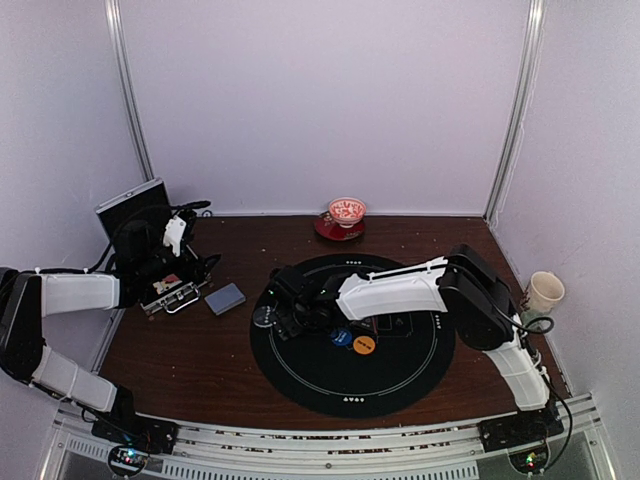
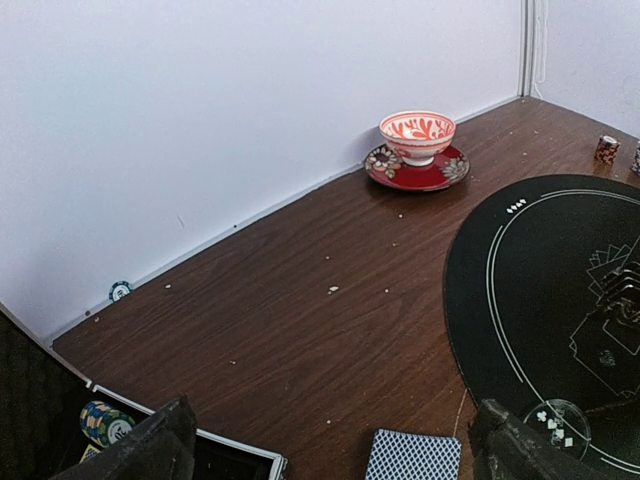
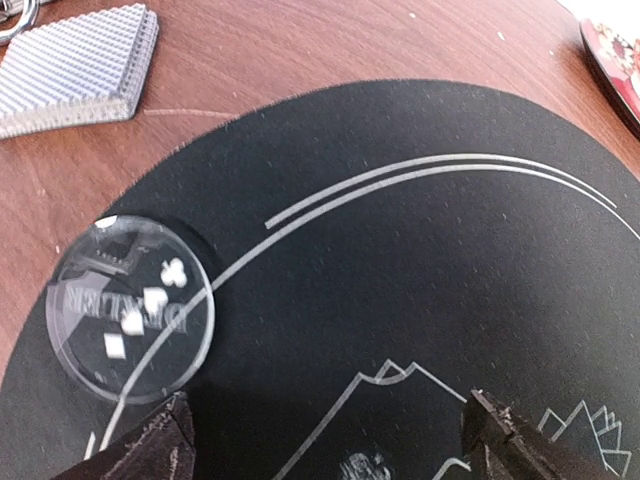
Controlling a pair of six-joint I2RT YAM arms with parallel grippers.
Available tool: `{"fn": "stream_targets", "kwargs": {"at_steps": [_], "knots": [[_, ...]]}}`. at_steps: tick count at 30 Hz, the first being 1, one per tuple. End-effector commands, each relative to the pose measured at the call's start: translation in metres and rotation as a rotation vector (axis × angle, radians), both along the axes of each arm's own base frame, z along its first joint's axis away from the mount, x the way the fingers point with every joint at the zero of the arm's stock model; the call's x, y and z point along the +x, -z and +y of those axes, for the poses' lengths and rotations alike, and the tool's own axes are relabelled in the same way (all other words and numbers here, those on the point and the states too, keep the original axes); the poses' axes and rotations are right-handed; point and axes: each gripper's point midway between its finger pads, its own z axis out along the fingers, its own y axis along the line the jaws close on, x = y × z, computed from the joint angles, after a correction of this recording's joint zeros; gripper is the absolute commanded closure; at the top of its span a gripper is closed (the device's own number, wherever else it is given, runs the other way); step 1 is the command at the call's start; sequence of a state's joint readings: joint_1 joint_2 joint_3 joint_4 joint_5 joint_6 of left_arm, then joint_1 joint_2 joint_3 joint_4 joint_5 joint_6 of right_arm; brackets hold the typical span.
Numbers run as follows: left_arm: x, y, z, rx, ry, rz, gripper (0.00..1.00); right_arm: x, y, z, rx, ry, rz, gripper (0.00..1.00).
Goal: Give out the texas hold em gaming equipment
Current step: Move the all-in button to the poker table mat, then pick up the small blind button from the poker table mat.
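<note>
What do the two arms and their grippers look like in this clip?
Both the left arm and right arm have white shells with black joints and loose black cables. The left gripper and right gripper have dark, blocky fingers.

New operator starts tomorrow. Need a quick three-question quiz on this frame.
1. True or false: the deck of cards lies on bare wood, off the black mat.
2. The clear disc sits: A) at the mat's edge, B) at the mat's centre, C) on the deck.
3. What does the right pincer hold?

Key: 1 true. 2 A. 3 nothing, it is open.
</note>
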State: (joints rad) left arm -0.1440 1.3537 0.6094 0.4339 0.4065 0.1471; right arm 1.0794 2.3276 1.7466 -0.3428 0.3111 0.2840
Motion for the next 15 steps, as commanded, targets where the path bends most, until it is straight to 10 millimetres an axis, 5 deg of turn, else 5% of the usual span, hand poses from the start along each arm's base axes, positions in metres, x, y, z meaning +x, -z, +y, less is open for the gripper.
{"fn": "stream_targets", "kwargs": {"at_steps": [1,7,15], "knots": [[0.006,-0.01,-0.002,-0.001,0.004,-0.047,0.02,-0.019,-0.018,-0.023,-0.045,-0.031,0.052,0.04],[0.006,-0.009,-0.001,0.001,0.001,-0.044,0.02,-0.048,-0.034,-0.045,-0.005,-0.076,0.133,0.02],[0.007,-0.008,-0.001,0.001,0.001,-0.04,0.02,-0.067,-0.007,-0.087,0.046,-0.027,0.232,0.04]]}}
